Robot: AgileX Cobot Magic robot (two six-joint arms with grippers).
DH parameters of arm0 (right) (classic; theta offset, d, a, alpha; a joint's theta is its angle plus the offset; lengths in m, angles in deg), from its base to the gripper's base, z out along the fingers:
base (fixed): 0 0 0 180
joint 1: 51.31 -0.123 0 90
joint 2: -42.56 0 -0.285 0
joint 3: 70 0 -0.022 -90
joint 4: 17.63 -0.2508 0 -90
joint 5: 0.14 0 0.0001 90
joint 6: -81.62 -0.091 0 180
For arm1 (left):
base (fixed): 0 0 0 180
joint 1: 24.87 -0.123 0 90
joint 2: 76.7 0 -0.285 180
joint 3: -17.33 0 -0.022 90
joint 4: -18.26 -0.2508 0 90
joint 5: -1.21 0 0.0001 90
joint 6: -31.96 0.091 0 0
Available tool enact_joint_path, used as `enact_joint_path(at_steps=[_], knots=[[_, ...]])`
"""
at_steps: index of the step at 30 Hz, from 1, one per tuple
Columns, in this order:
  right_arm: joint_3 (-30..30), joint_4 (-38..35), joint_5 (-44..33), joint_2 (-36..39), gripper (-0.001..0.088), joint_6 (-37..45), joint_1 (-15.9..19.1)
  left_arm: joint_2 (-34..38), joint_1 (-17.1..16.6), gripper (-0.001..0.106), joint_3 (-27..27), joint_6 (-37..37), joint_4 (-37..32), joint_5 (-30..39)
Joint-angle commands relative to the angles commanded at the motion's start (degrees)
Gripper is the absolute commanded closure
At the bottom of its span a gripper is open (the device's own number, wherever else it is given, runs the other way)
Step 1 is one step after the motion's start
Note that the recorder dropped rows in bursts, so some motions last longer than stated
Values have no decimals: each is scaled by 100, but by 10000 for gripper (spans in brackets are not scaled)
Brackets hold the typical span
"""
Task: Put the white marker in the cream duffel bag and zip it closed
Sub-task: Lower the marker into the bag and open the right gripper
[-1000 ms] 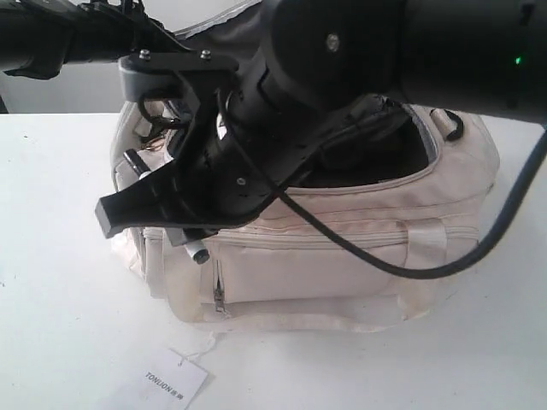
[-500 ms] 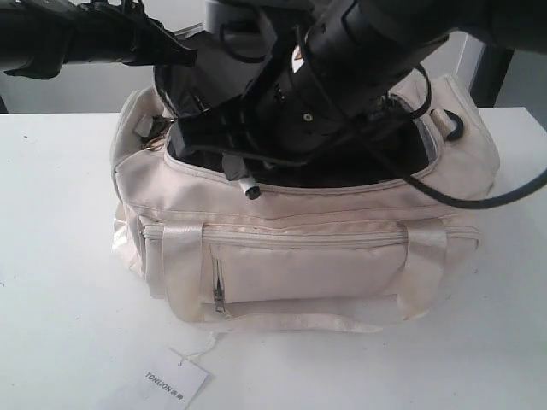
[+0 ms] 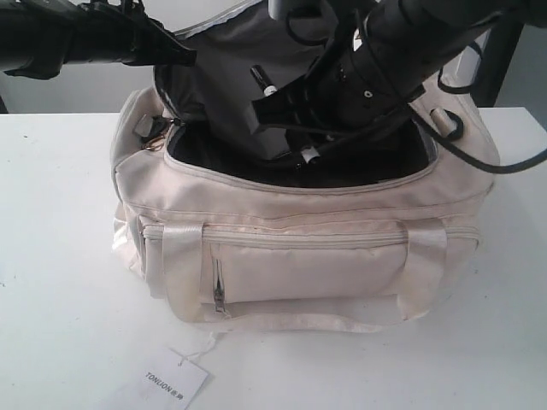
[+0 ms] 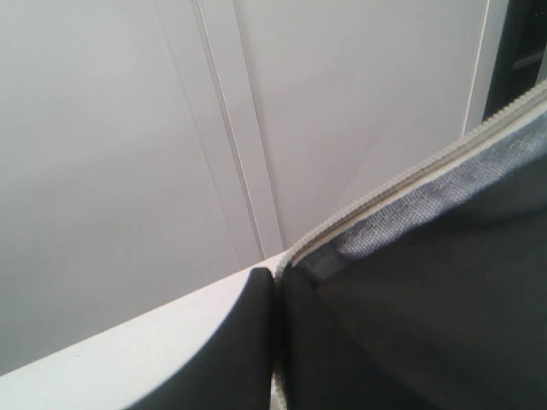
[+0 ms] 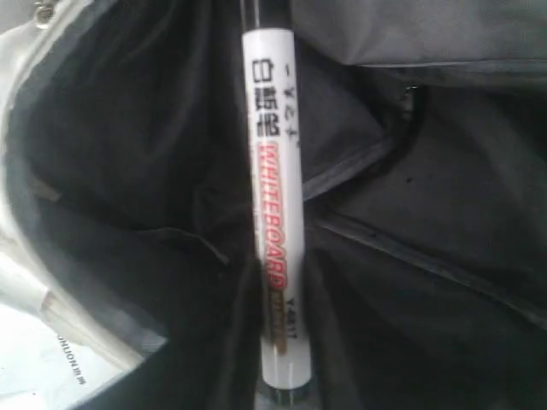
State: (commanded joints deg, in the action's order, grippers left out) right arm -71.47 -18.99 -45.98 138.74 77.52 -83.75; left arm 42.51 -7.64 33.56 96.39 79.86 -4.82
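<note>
Cream fabric forms the duffel bag (image 3: 299, 213), which is set on a white table (image 3: 60, 256) with its front zip pocket (image 3: 303, 272) turned toward the exterior camera. The curved top zip is undone and the top flap is raised, so that the dark grey lining (image 3: 214, 94) is exposed. The flap's edge is pinched by the left gripper (image 3: 175, 53) at the bag's upper left corner; in the left wrist view a dark finger (image 4: 231, 359) is seen pressed against the lining beside the cream zip edge. The right gripper (image 3: 286, 128) is held above the open mouth of the bag, and its jaws are clamped on the white marker (image 5: 273, 213). In the right wrist view the marker's barrel, printed in black and with "WHITEBOARD" in red, is seen surrounded by the dark lining, above the bag's main compartment. A white paper hang tag (image 3: 173, 381) is laid on the table in front of the bag, tied to it by a thin string.
</note>
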Motion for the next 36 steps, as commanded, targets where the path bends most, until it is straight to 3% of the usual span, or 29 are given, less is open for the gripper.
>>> enact_joint_path(at_steps=[10,16,23,28,32,36], knots=[[0,344,289,371,868,-21,277,0,0,1053,0,0,0,0],[0,984,373,724,868,-21,277,0,0,1053,0,0,0,0],[0,1539,126,941,868,-79,277,0,0,1053,0,0,0,0],[-13,1552,-208,1108,868,-161,277,0,0,1053,0,0,0,0],[-353,1552,-583,1232,868,-164,277,0,0,1053,0,0,0,0],[-1077,1552,-1218,1479,868,-152,277,0,0,1053,0,0,0,0]])
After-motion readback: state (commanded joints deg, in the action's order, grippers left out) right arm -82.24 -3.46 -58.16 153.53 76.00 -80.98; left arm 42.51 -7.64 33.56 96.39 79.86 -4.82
